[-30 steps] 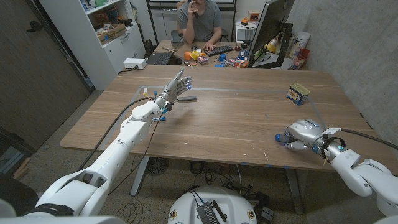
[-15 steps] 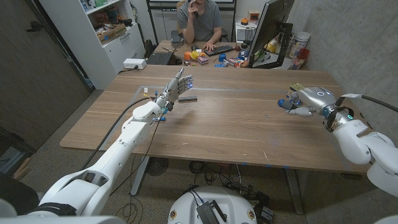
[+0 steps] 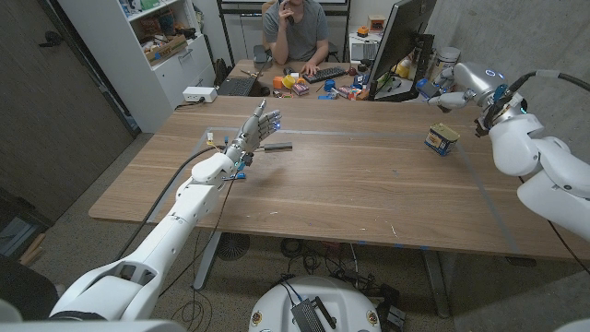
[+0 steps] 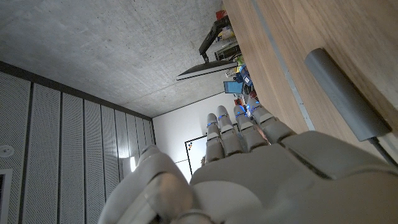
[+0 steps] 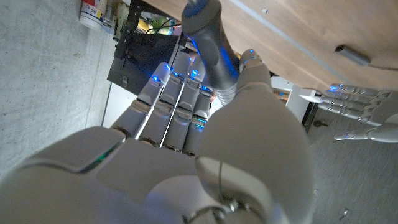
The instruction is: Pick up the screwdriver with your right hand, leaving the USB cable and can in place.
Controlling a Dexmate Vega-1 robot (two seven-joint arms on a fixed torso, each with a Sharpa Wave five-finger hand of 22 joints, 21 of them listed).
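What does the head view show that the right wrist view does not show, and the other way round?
Head view, not the right wrist view: the can standing on the table, and a person seated behind it.

Right wrist view, not the head view: the screwdriver seen close, its grey handle held between the thumb and fingers of the right hand.

Both: the raised right hand, the left hand with its fingers spread, the dark end of the USB cable on the table, and the monitor.

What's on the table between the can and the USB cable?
Nothing. In the head view the stretch of table between the can and the USB cable is bare wood.
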